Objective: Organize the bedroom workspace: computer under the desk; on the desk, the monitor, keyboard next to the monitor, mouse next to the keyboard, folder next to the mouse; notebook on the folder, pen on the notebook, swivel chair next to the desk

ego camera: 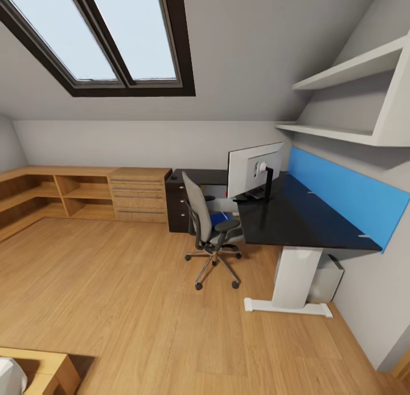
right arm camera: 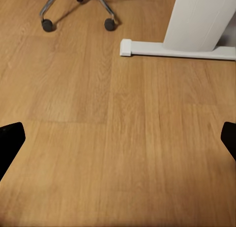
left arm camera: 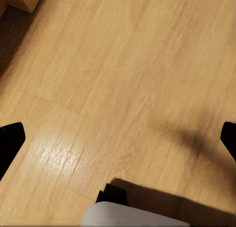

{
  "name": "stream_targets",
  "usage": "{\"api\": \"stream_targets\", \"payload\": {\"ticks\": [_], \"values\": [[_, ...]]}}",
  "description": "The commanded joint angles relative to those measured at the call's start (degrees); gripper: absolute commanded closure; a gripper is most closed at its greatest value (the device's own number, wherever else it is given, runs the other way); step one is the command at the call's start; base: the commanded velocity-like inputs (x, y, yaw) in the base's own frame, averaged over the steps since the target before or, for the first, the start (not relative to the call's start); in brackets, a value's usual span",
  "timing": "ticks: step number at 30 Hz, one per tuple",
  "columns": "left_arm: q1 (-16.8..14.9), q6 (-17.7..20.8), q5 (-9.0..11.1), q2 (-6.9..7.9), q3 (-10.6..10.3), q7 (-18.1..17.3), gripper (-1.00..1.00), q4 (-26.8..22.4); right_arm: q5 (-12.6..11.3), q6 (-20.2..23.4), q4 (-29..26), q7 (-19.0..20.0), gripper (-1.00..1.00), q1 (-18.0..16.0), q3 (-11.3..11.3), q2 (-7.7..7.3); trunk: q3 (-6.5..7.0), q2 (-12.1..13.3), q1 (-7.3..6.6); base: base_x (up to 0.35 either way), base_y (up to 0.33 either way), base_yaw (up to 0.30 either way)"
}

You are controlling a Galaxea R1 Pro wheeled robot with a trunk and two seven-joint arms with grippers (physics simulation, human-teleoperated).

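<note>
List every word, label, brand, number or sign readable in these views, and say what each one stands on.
None can be read: no legible text in any view.
The monitor shows its pale back with a round mount; any marking there is too small to tell.
The desk, swivel chair and blue wall panel look unmarked.

Standing across the wooden floor at about one o'clock: the desk [ego camera: 307, 224], black, glossy, L-shaped, with a white leg and a drawer unit at its eleven o'clock end. Resting upright on it, the monitor [ego camera: 253, 168], pale back showing. Sitting at nine o'clock of the desk, the swivel chair [ego camera: 208, 229], grey-backed, with the folder [ego camera: 220, 218] showing blue on its seat.
</note>
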Motion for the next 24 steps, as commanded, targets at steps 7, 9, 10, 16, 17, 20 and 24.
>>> {"api": "stream_targets", "payload": {"ticks": [7, 9, 10, 16, 17, 20, 24], "values": [[0.0, 1.5, 0.4, -0.05, -0.1, 0.1, -1.00, -0.1, 0.0, -0.4, 2.7, 0.0, -1.00, 0.0, 0.2, 0.16, -1.31, -2.9, 1.55, 0.000, 0.000, 0.000], [0.0, 1.6, 0.4, -0.05, -0.1, 0.1, -1.00, -0.1, 0.0, -0.5, 2.9, 0.0, -1.00, 0.0, 0.2, 0.17, -1.67, -3.7, 1.99, 0.000, 0.000, 0.000], [0.0, 1.6, 0.4, -0.04, -0.1, 0.1, -1.00, -0.1, 0.0, -0.5, 3.0, 0.0, -1.00, 0.0, 0.2, 0.18, -1.85, -4.1, 2.20, 0.000, 0.000, 0.000], [0.0, 1.6, 0.4, -0.01, -0.1, 0.1, -1.00, -0.1, -0.1, -0.6, 3.3, 0.0, -1.00, 0.0, 0.2, 0.16, -2.93, -6.5, 3.52, 0.000, 0.000, 0.000], [0.0, 1.6, 0.4, -0.03, -0.1, 0.1, -1.00, -0.1, -0.1, -0.6, 3.3, 0.0, -1.00, 0.0, 0.2, 0.15, -3.11, -6.9, 3.74, 0.000, 0.000, 0.000], [0.0, 1.6, 0.4, -0.35, -0.1, 0.0, -1.00, 0.0, -0.1, -0.6, 3.8, 0.0, -1.00, 0.0, 0.1, 0.16, -3.65, -8.1, 4.40, 0.000, 0.000, 0.000], [0.0, 1.5, 0.4, -0.49, -0.1, 0.0, -1.00, 0.2, -0.1, -0.6, 5.2, 0.0, -1.00, 0.0, 0.2, 0.26, -4.36, -9.7, 5.28, 0.000, 0.000, 0.000]]}}
